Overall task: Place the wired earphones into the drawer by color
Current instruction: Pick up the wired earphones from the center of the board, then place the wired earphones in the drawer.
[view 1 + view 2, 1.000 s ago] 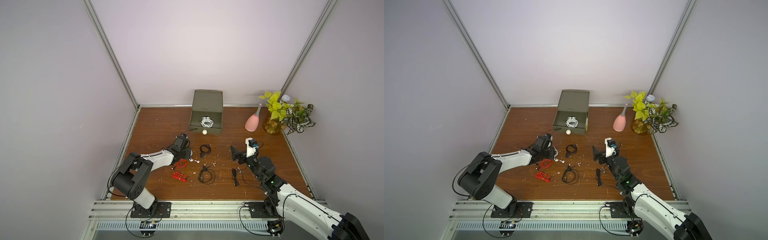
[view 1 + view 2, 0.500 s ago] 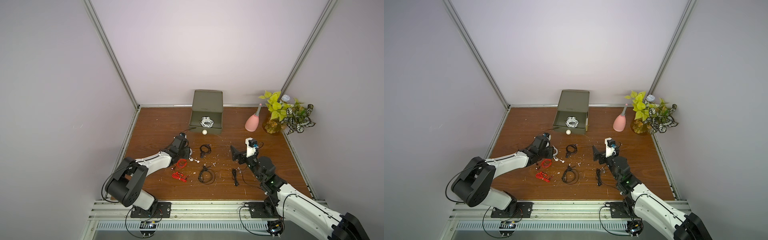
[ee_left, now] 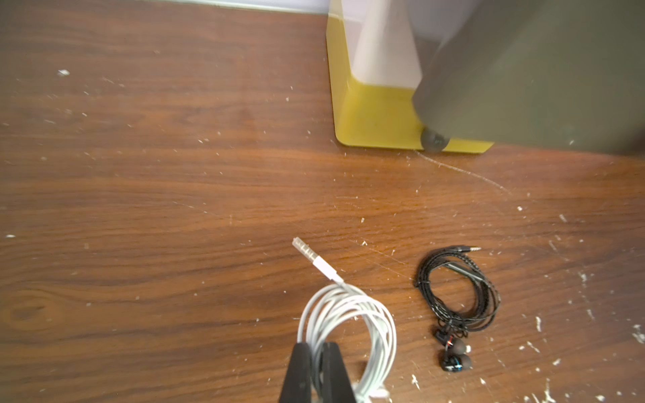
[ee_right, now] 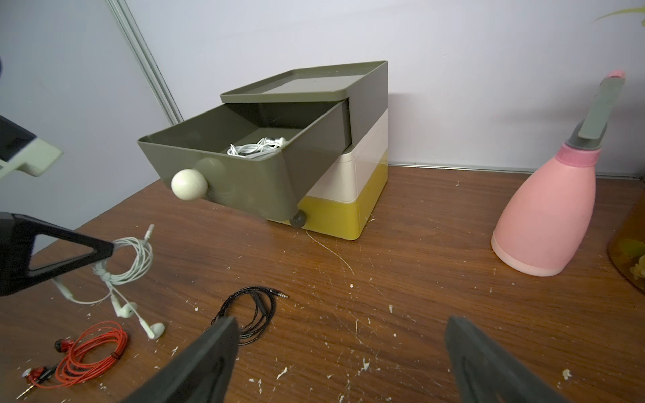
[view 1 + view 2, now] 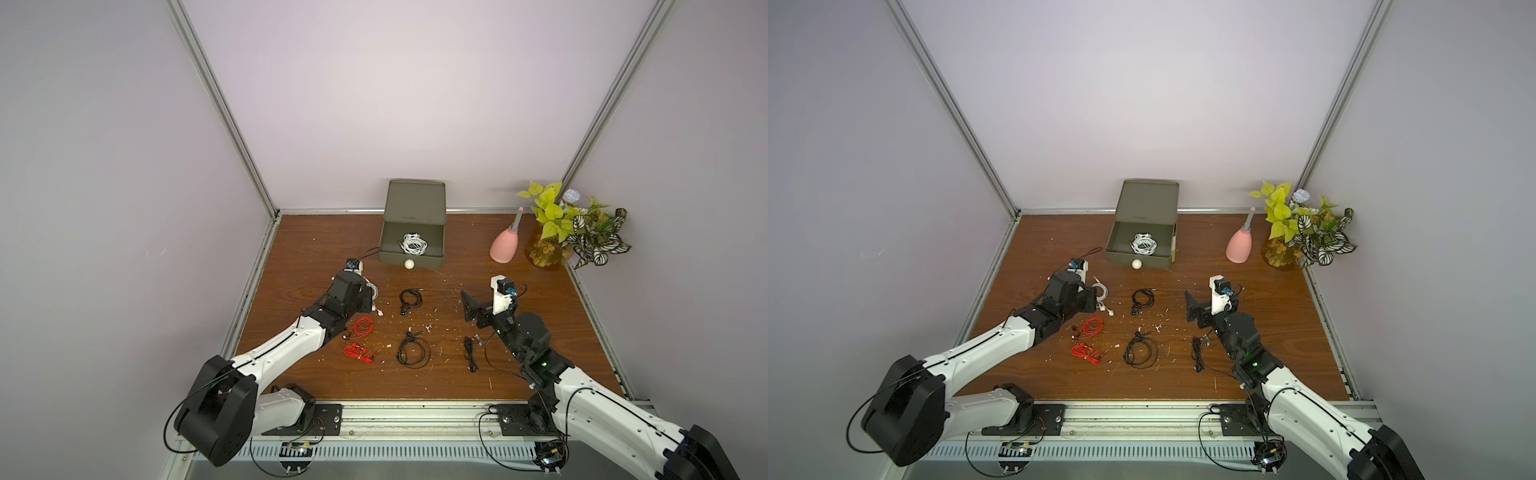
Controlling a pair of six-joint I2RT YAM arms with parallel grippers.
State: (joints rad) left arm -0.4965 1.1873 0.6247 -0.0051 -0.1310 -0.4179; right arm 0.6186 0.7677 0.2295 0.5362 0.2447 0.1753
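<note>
Clamping complete: left end effector has just closed on white earphones, lower centre of left wrist view | right end effector apart, idle | likely next: carry to open olive drawer, already holding white ones.

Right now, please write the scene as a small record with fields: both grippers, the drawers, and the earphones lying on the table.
left gripper: shut on white earphone bundle
right gripper: open, empty
olive top drawer: pulled out, white earphones inside
cream drawer, yellow drawer: both closed
red earphone bundles: two, loose on wooden table
black earphone bundles: three, loose on wooden table
</note>
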